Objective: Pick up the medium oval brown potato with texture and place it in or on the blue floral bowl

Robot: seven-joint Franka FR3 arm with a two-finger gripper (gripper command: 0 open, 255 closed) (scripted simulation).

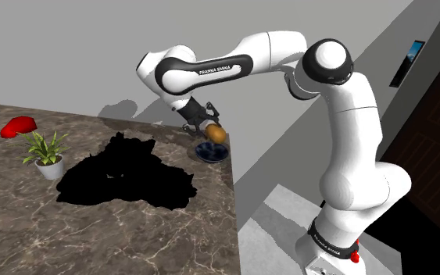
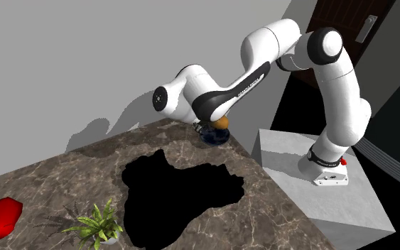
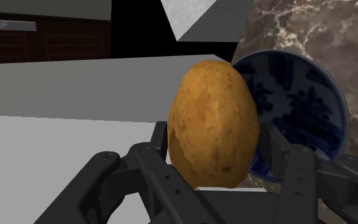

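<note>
An oval brown potato [image 3: 213, 124] with a speckled skin is clasped between my black fingers [image 3: 151, 167]. My gripper [image 1: 210, 130] is shut on it and holds it just above the blue floral bowl [image 1: 211, 151]. The bowl sits on the marble counter near its far corner, by the edge. In the wrist view the bowl [image 3: 311, 108] lies right behind the potato, with its dark blue pattern showing. In the second exterior view the potato [image 2: 222, 122] hangs over the bowl [image 2: 214, 138], under my forearm.
A large black area [image 1: 128, 172] spreads over the middle of the marble counter [image 1: 30, 226]. A potted green plant [image 1: 48, 154] and a red object [image 1: 18, 126] stand towards the shoulder view's left. The counter edge drops off just beyond the bowl.
</note>
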